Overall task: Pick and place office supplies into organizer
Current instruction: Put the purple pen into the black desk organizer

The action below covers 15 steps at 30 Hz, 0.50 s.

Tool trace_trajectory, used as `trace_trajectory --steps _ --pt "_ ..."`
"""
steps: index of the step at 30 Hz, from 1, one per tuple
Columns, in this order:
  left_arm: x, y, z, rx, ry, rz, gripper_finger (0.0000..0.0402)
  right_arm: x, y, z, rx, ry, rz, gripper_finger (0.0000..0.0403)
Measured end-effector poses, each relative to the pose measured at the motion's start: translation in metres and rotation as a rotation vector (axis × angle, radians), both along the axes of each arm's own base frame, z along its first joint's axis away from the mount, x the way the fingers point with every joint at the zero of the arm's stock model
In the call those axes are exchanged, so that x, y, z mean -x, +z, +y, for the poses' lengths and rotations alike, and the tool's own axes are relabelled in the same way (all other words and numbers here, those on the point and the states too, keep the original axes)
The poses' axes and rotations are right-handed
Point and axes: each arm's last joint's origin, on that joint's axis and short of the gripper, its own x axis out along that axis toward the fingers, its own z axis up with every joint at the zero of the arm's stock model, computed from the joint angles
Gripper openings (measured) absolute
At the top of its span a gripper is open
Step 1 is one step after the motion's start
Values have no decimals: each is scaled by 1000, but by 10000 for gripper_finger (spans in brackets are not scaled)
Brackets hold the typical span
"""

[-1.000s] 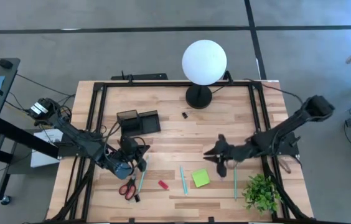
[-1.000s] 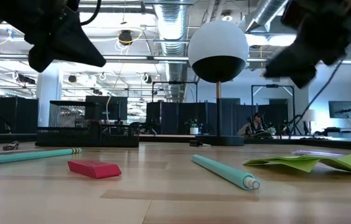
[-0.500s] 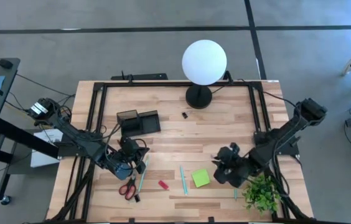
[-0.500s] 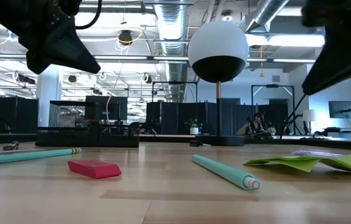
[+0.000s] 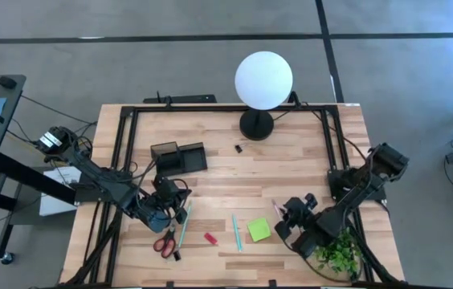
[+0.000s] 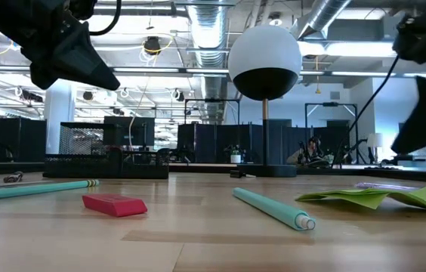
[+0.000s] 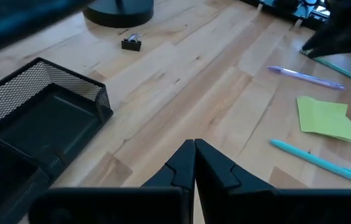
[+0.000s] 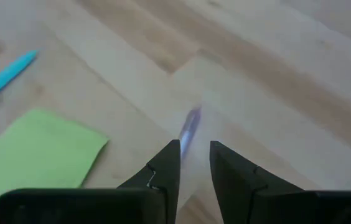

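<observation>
Barely begun: organizer looks empty.
Near it, closed left gripper holding nothing; well away, right gripper slightly parted over purple pen, not clamped (scissors, pad, clip still loose).

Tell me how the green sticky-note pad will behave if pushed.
The green sticky-note pad looks thin and light, so it would probably slide on the wooden table. In the low view its sheets lift and crease, so it may flex or crumple rather than move stiffly.
</observation>
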Motion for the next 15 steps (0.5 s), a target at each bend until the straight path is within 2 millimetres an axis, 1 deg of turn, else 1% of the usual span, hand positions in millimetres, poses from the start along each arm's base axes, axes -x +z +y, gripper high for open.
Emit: trace_trajectory --steps 4,10,15 --pt "1 0 -1 10 2 -6 0 -9 -3 5 -40 -29 40 81" --pt "1 0 -3 13 -4 -8 0 -16 -23 16 -40 -44 73 81" --pt "1 0 -3 17 -3 -10 0 -18 -33 16 -45 -94 82 81"
